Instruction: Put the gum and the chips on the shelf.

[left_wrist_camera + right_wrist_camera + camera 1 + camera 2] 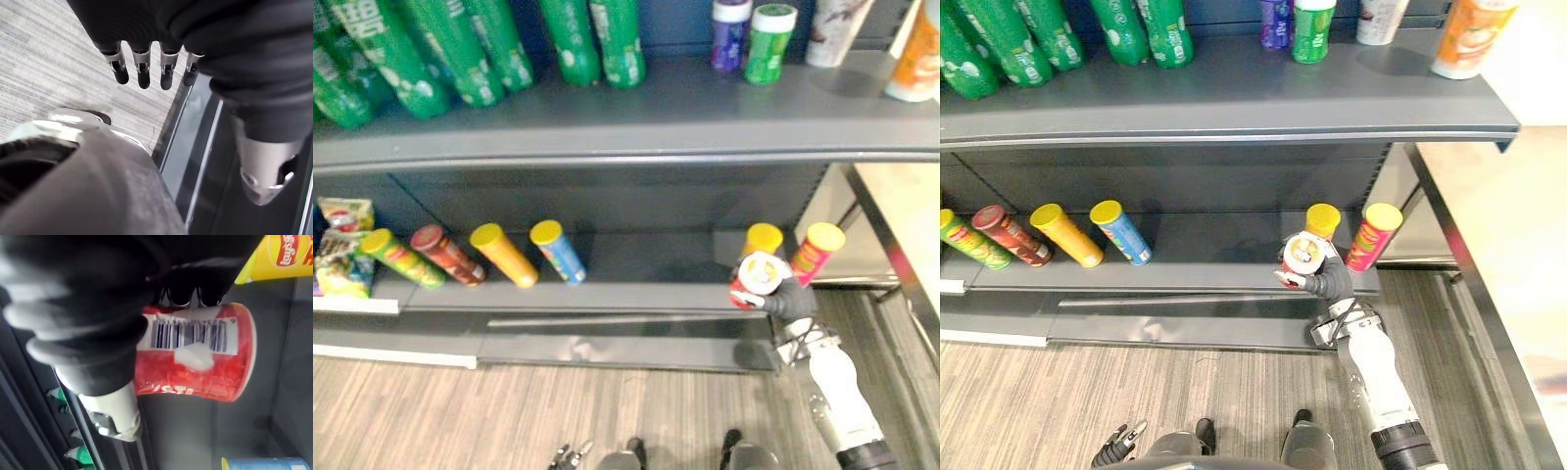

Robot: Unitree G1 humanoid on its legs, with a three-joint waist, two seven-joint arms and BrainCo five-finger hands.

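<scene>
Nearest, at seven o'clock over the striped grey floor, the left hand [143, 73] hangs relaxed, its fingers loose and holding nothing. At four o'clock the right hand [1327, 281] is wrapped around the red cardboard chips can with a white lid [1301, 257], fingers across the barcode side and thumb opposite. The can is at the front edge of the dark grey lower shelf [1214, 274], lid towards the robot.

The tube looks light and stiff, though a hard squeeze would dent it and the chips inside would break. Its glossy wrap is slippery and it will roll, so a mid-body grip suits it.

A yellow-lidded can [1322, 220] lies at its one o'clock and a pink yellow-lidded can [1371, 235] at its two o'clock. Far at twelve o'clock, small purple and green white-capped bottles [1312, 29], possibly gum, stand on the upper shelf [1234, 98].
</scene>
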